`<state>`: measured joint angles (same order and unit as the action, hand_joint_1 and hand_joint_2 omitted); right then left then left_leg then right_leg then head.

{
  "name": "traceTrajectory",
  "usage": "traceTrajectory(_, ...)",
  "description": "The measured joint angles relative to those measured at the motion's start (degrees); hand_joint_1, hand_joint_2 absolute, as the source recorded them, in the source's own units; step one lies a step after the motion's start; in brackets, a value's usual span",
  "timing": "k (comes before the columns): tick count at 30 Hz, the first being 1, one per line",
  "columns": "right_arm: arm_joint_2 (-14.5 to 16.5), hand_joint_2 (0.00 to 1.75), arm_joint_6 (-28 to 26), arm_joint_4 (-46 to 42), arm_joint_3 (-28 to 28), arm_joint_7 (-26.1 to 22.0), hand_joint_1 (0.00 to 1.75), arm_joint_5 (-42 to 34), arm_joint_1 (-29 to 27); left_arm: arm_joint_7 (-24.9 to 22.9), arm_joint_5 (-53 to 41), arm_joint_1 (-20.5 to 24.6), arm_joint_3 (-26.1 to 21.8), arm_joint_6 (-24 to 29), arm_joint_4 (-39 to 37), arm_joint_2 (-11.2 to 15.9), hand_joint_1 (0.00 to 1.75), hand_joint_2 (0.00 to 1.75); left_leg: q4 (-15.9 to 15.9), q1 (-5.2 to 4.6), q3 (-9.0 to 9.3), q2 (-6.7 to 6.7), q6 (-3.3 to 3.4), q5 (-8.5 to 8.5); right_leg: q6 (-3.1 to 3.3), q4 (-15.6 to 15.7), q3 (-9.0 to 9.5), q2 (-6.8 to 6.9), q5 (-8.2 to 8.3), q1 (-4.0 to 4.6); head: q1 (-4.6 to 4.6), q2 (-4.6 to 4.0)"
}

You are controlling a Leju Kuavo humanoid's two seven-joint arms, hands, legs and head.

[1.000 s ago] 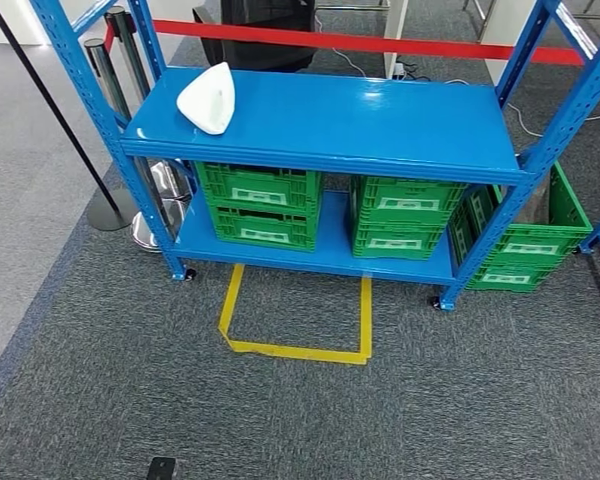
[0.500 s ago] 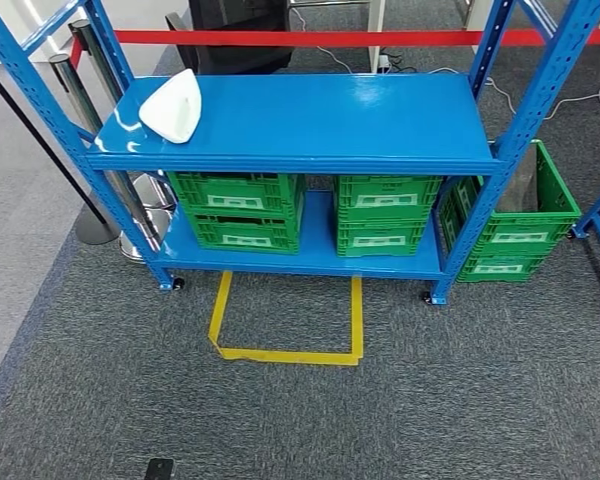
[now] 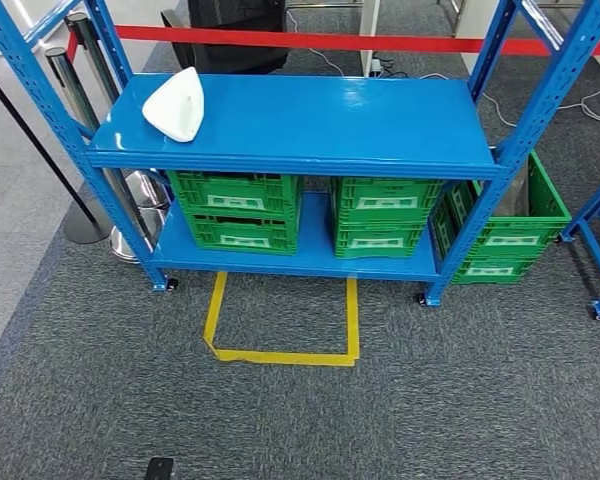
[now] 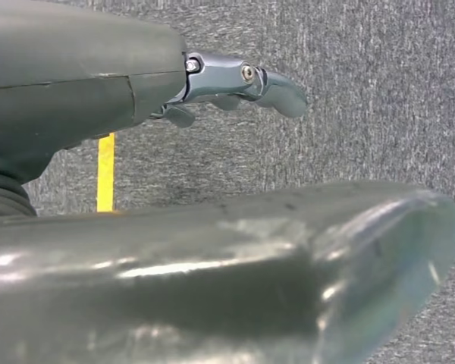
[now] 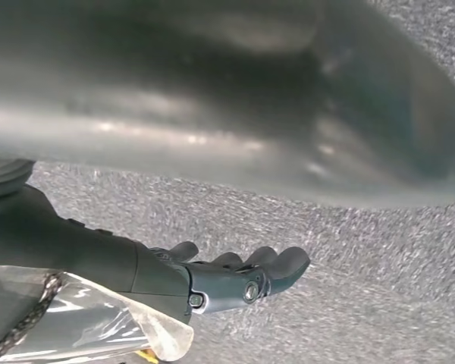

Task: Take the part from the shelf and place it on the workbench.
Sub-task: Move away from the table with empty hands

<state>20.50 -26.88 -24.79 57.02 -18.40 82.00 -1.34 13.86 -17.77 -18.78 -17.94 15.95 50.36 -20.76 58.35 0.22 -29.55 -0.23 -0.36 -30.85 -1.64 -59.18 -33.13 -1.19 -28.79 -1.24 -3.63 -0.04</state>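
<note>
The part [image 3: 176, 104] is a white, rounded, shell-shaped piece. It lies on the left end of the blue shelf's [image 3: 320, 125] upper board, seen in the head view. My left hand [image 4: 236, 80] hangs over grey carpet in the left wrist view, fingers stretched out and holding nothing. My right hand [image 5: 236, 277] likewise hangs over the carpet in the right wrist view, fingers extended and empty. Both hands are far from the part.
Green crates [image 3: 240, 208] [image 3: 380, 215] sit on the lower board, and another crate [image 3: 508, 225] stands by the right upright. A yellow tape square [image 3: 282, 325] marks the carpet before the shelf. Stanchions [image 3: 78, 90] and a red barrier band [image 3: 297, 42] stand behind.
The whole picture has shifted as the camera moved: the shelf now sits a little lower-left and more centred. The part has not moved on its board.
</note>
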Motion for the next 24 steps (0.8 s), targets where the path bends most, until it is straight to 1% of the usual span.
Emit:
traceTrajectory(6,0.00,0.00,0.00,-0.02,-0.04,-0.18,0.00,-0.14,0.03,-0.04,-0.18,0.01,0.00,0.37,0.01,0.01,0.00,0.00,0.04,-0.07,0.02,0.00,0.22,-0.10,-0.13,0.12,0.06,0.00,0.05,-0.06,-0.03,0.00)
traceTrajectory(15,0.00,0.00,-0.02,-0.02,-0.06,-0.40,0.00,-0.37,0.02,0.02,1.09,0.00,0.00,0.68,0.02,0.02,0.00,0.00,0.00,-0.05,0.05,0.00,0.22,-0.11,-0.16,0.13,0.03,0.01,0.01,0.01,-0.04,0.00)
traceTrajectory(24,0.00,0.00,-0.04,-0.02,-0.09,-0.41,0.00,-0.87,-0.01,0.01,2.28,0.00,0.09,2.26,0.08,0.02,0.00,0.00,-0.02,-0.02,0.07,0.00,0.22,-0.09,-0.16,0.12,0.05,0.01,0.01,0.03,-0.03,0.00)
